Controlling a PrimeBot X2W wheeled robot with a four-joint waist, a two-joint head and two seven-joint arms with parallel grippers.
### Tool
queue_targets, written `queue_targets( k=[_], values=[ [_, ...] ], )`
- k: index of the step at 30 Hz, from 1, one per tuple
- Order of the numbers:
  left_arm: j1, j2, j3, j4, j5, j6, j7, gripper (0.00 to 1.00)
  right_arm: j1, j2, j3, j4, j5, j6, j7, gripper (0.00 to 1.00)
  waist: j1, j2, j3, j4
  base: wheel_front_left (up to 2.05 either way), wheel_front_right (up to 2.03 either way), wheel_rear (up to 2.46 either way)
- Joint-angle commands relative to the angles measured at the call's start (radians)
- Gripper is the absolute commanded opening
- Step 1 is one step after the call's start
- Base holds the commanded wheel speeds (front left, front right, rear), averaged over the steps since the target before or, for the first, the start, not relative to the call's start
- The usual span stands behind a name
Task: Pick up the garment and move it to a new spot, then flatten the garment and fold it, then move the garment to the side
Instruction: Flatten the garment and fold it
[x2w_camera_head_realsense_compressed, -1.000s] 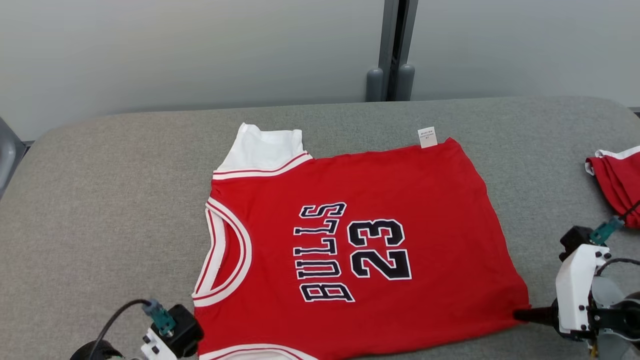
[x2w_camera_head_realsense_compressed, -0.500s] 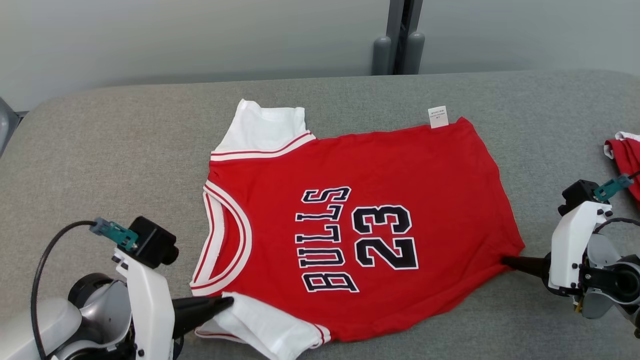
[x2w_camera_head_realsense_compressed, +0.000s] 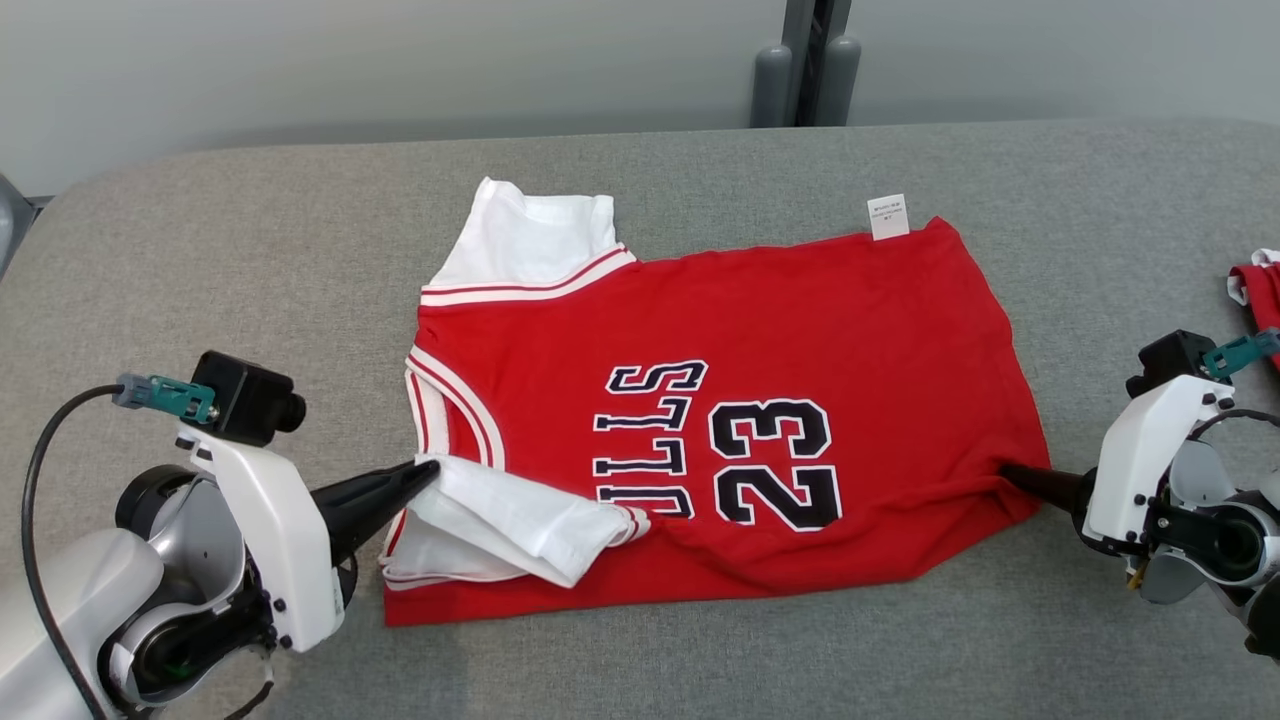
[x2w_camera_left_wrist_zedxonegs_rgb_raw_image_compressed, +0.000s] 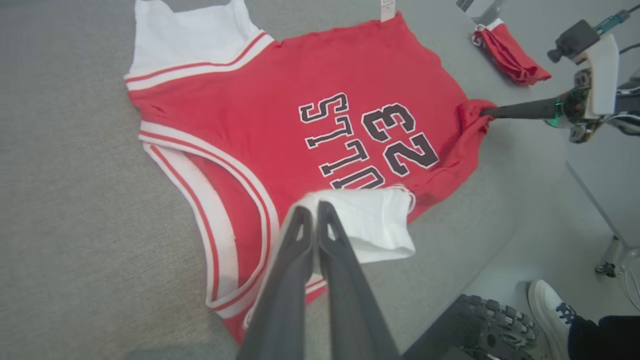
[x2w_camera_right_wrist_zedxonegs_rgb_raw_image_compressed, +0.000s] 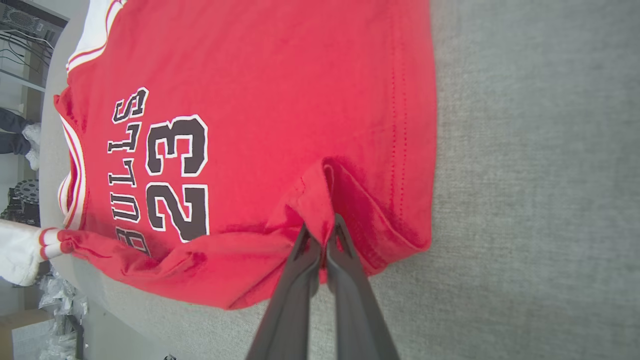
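The red jersey (x2w_camera_head_realsense_compressed: 760, 330) lies flat in the middle of the grey table (x2w_camera_head_realsense_compressed: 250, 250), with its neckline toward 9 o'clock and its hem toward 3 o'clock. Dark, white-edged print reads "23" beside "ULLS". The leading "B" is covered in the head view and partly shows in the right wrist view. A small white tag (x2w_camera_head_realsense_compressed: 887, 217) sticks out at 1 o'clock, its print too small to read.

At 8 o'clock the left gripper (x2w_camera_head_realsense_compressed: 425, 475) reaches in at a slant, fingers clamped on the white sleeve (x2w_camera_head_realsense_compressed: 500, 520). At 4 o'clock the right gripper (x2w_camera_head_realsense_compressed: 1005, 472), slanting more steeply down, is pinched tight on the bunched hem corner.

Compared with half a second ago, the sleeve has been carried farther over the red front, hiding the "B", and the near edge now lies folded over.

Another red cloth (x2w_camera_head_realsense_compressed: 1262, 290) sits at the table's 3 o'clock edge. A white shoe (x2w_camera_left_wrist_zedxonegs_rgb_raw_image_compressed: 547, 305) shows on the floor in the left wrist view.
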Motion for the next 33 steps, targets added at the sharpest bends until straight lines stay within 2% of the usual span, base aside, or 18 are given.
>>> queue_targets(
  k=[1,7,20,21,22,24,25,26,27,28,33],
  values=[
    [-0.015,-0.007,0.007,0.016,0.007,-0.003,-0.011,0.00,-0.010,0.001,-0.003,0.007,-0.006,0.000,-0.011,0.00,0.0000,0.0000,0.003,0.000,0.00,0.00,0.00],
    [-0.028,-0.038,0.005,0.088,0.035,-0.008,-0.040,0.00,-0.015,0.016,-0.012,0.035,-0.024,0.000,-0.054,0.00,0.0000,0.0000,0.014,0.000,0.00,0.00,0.00],
    [-0.051,-0.090,-0.007,0.198,0.080,0.012,-0.073,0.00,-0.018,0.038,-0.024,0.070,-0.027,0.000,-0.108,0.00,0.0000,0.0000,0.030,0.002,0.00,0.00,0.00],
    [-0.054,-0.097,-0.008,0.207,0.082,0.013,-0.075,0.00,-0.021,0.039,-0.028,0.075,-0.027,0.000,-0.119,0.33,0.0000,0.0000,0.032,0.002,0.00,0.00,0.00],
    [-0.058,-0.104,-0.008,0.216,0.087,0.017,-0.078,0.00,-0.024,0.044,-0.031,0.079,-0.027,0.000,-0.126,1.00,0.0000,0.0000,0.034,0.003,0.00,0.00,0.00],
    [-0.063,-0.118,-0.006,0.236,0.092,0.027,-0.088,0.00,-0.029,0.054,-0.039,0.080,-0.024,0.000,-0.149,1.00,0.0000,0.0000,0.037,0.003,0.00,0.00,0.00],
    [-0.065,-0.125,-0.004,0.248,0.095,0.031,-0.093,0.17,-0.028,0.058,-0.044,0.081,-0.020,0.000,-0.158,1.00,0.0000,0.0000,0.038,0.002,0.00,0.00,0.00],
    [-0.066,-0.133,-0.002,0.260,0.098,0.042,-0.101,0.45,-0.028,0.059,-0.044,0.085,-0.021,0.000,-0.162,1.00,0.0000,0.0000,0.039,0.002,0.00,0.00,0.00],
    [-0.068,-0.140,0.001,0.274,0.101,0.052,-0.108,0.96,-0.032,0.058,-0.041,0.085,-0.030,0.000,-0.172,1.00,0.0000,0.0000,0.040,0.001,0.00,0.00,0.00],
    [-0.069,-0.149,0.005,0.289,0.104,0.065,-0.115,1.00,-0.034,0.059,-0.041,0.089,-0.036,0.000,-0.181,1.00,0.0000,0.0000,0.041,0.001,0.00,0.00,0.00],
    [-0.076,-0.198,0.045,0.351,0.100,0.117,-0.198,1.00,-0.034,0.068,-0.062,0.113,-0.047,0.000,-0.269,1.00,0.0000,0.0000,0.038,-0.003,0.00,0.00,0.00]
  ],
)
